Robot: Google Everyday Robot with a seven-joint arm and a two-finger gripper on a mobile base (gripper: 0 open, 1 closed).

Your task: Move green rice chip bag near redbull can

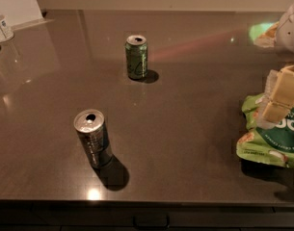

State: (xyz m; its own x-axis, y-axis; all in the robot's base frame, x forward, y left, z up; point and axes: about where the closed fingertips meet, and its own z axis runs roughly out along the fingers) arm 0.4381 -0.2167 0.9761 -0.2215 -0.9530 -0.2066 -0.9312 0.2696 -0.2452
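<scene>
The green rice chip bag (267, 141) is at the far right of the dark table, lime green with a dark green round logo, partly cut off by the frame edge. My gripper (277, 102) comes in from the right edge and sits right over the bag's top, covering part of it. The redbull can (93, 138), tall, slim and silver-grey with an open top, stands upright at the front left, far to the left of the bag.
A shorter green can (137, 57) stands upright at the middle back. A clear bottle (3, 27) and a white board (14, 1) are at the back left corner. The table's front edge (137, 201) runs along the bottom, with a drawer handle (151, 221) under it.
</scene>
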